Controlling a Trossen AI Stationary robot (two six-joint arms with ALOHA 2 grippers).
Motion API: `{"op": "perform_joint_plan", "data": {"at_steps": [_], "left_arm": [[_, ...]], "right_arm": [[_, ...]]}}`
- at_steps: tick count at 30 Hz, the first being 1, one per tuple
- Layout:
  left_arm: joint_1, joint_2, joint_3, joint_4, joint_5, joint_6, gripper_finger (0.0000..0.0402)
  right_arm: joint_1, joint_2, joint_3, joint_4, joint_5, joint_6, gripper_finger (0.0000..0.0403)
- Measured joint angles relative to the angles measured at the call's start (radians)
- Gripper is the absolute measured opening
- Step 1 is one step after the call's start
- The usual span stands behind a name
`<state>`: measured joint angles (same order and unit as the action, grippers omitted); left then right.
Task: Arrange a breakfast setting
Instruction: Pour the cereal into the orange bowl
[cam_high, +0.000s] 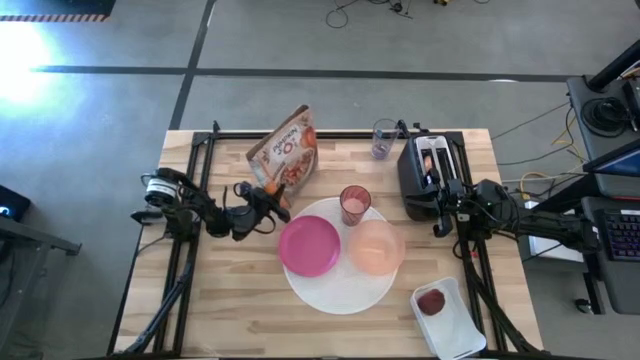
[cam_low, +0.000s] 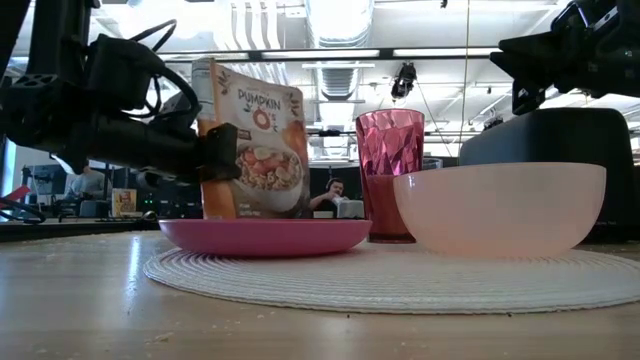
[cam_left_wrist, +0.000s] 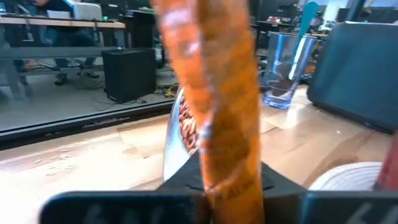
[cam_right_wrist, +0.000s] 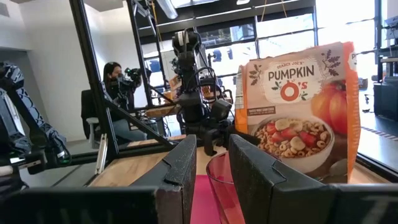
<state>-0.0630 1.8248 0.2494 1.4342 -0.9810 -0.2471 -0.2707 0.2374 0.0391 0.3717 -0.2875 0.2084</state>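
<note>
- Left gripper (cam_high: 272, 198): clenched on the near edge of the cereal bag (cam_high: 285, 152), just left of the large white round disc (cam_high: 340, 285).
- Right gripper (cam_high: 441, 215): fingers (cam_right_wrist: 186, 168) part-way apart, holding nothing, beside the black toaster (cam_high: 425, 175) at the right.
- Cereal bag: upright, long axis vertical, leaning slightly; printed face turned toward the right arm. Legible text: "TRADER JOE'S", "PUMPKIN O's", above a picture of a bowl of cereal rings with fruit.
- Disc: carries the small magenta plate (cam_high: 308, 245) at left, the translucent peach bowl (cam_high: 375, 247) at right and the pink tumbler (cam_high: 354, 203) at the far side, upright.
- White rectangular tray (cam_high: 455, 325): near right corner; holds a small red fruit (cam_high: 431, 301).
- Clear glass (cam_high: 384, 139): far side, between bag and toaster.
</note>
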Motion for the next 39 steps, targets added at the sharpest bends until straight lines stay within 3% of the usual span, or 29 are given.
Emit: {"op": "perform_joint_plan", "data": {"at_steps": [10, 22, 29, 39], "left_arm": [[0.001, -0.022, -0.002, 0.137, 0.024, 0.246, 0.0003], [-0.015, -0.237, -0.009, 0.109, 0.022, 0.407, 0.0000], [-0.025, -0.403, -0.009, -0.027, 0.028, 0.314, 0.0000], [-0.028, -0.606, 0.068, -0.466, 0.202, 0.102, 0.0000]], "right_arm": [[0.000, 0.000, 0.000, 0.000, 0.000, 0.000, 0.0086], [0.000, 0.000, 0.000, 0.000, 0.000, 0.000, 0.0086], [0.000, 0.000, 0.000, 0.000, 0.000, 0.000, 0.0086], [0.000, 0.000, 0.000, 0.000, 0.000, 0.000, 0.0086]]}}
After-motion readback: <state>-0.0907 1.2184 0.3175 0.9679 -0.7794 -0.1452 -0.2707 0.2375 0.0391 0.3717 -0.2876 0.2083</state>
